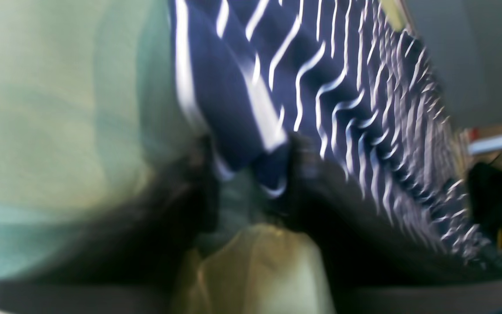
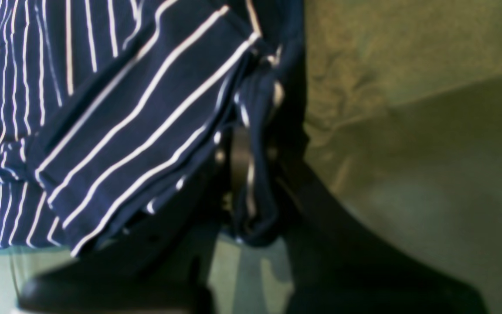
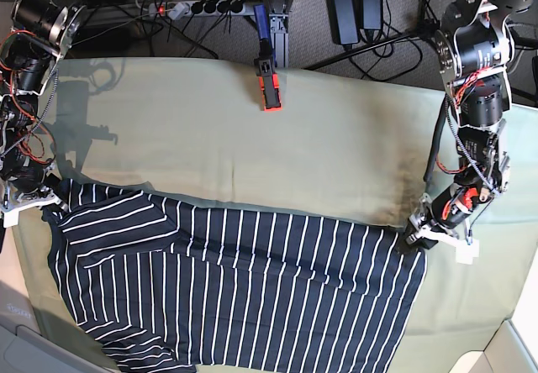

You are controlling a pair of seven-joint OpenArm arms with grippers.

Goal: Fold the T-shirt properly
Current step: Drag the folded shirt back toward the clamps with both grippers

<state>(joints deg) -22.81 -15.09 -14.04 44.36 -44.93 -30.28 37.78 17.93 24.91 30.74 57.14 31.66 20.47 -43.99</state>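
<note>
- Left wrist view: your left gripper point(image 1: 251, 183) has its jaws closing on a hem of the T-shirt point(image 1: 320, 87). The striped fabric runs off toward 1 o'clock, and the green cloth point(image 1: 59, 109) fills 9 o'clock. The picture is blurred.
- Right wrist view: your right gripper point(image 2: 251, 192) is clamped on a bunched fold of the T-shirt point(image 2: 137, 122), with a sleeve at 10 o'clock.
- Base view: the T-shirt point(image 3: 244, 289) lies spread at 6 o'clock on the green cloth point(image 3: 252, 138), with your right gripper point(image 3: 46, 198) at 9 o'clock and your left gripper point(image 3: 416, 234) at 4 o'clock.
</note>
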